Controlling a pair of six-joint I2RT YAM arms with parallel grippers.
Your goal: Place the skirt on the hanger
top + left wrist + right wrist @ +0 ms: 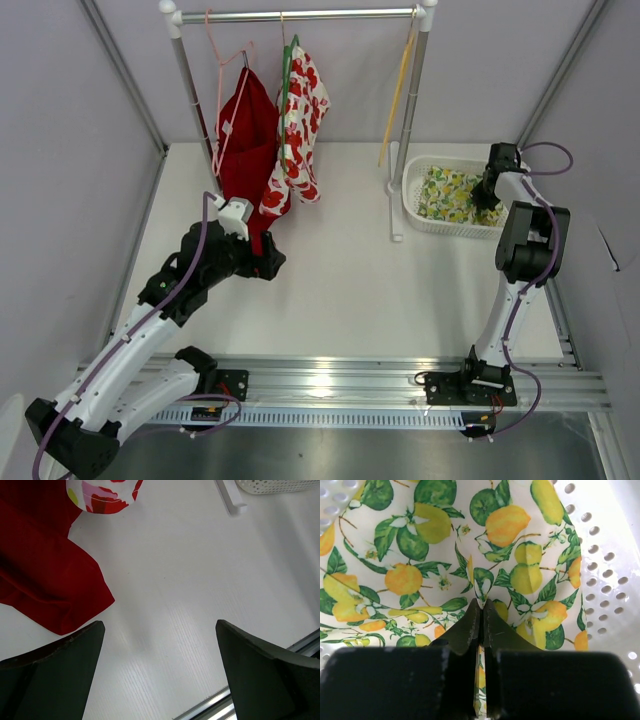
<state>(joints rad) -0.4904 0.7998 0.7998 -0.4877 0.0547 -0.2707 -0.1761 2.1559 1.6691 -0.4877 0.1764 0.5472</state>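
right gripper (481, 604) clamped on skirt (410, 575) fold, arm bent into basket (612, 580) | left gripper (160, 626) wide

White arm links (130, 350), black joints (530, 240), purple cables (206, 215), dark wedge-shaped fingers (265, 675)

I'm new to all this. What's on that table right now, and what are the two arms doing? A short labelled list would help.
Skirt: lemon print, lying in the white basket at the far right.
Hanger: yellow-tan, bare, hanging at the right end of the rail.
Right gripper: shut on a fold of the skirt.
Left gripper: open, holding nothing, above the table beside the red garment.
Also on the rail: the red garment and a flowered garment.
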